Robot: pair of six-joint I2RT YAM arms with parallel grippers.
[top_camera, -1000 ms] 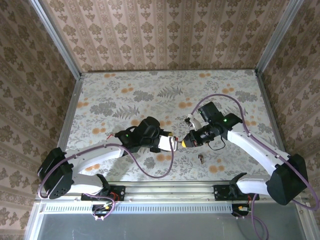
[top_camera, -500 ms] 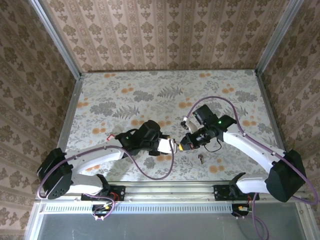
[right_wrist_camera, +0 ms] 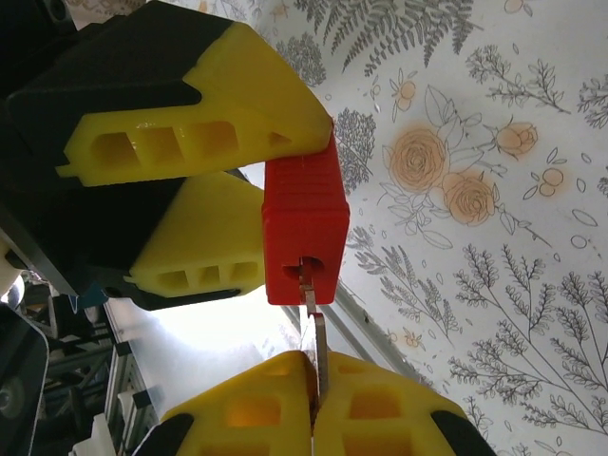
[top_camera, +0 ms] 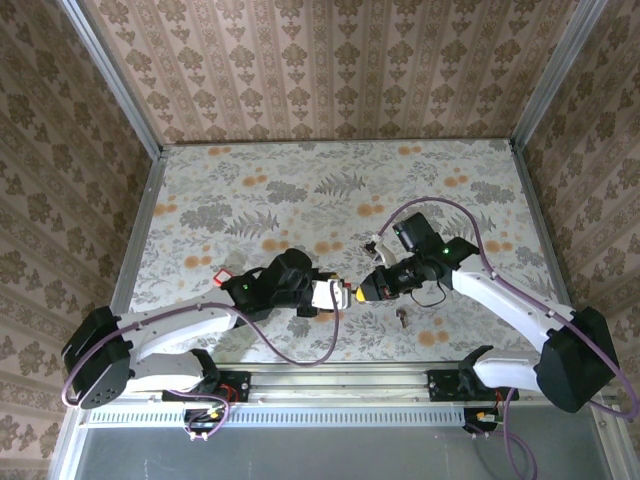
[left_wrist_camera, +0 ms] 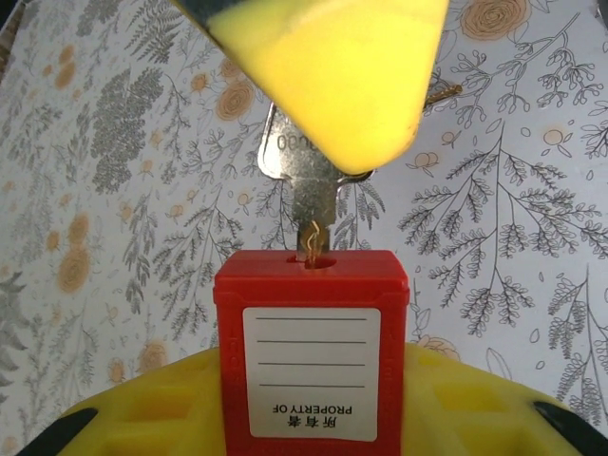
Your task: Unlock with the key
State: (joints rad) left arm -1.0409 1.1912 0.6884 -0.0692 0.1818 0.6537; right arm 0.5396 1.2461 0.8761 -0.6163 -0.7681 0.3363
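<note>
Where the arms meet, over the near middle of the table: the tip of the key sits at the keyhole of the red padlock.
Small dark object: on the table, nearer than the grippers and to their right; too small to identify.
Left gripper: jaws clamped on the red padlock.
Right gripper: jaws pressed together on the key, blade mostly outside.

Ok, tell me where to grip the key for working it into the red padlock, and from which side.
Pinch the key by its wide flat head, pads on its two faces, coming from the end opposite the red padlock, in line with the blade. The thin blade points at the keyhole and must stay bare. The right gripper holds it that way.
</note>
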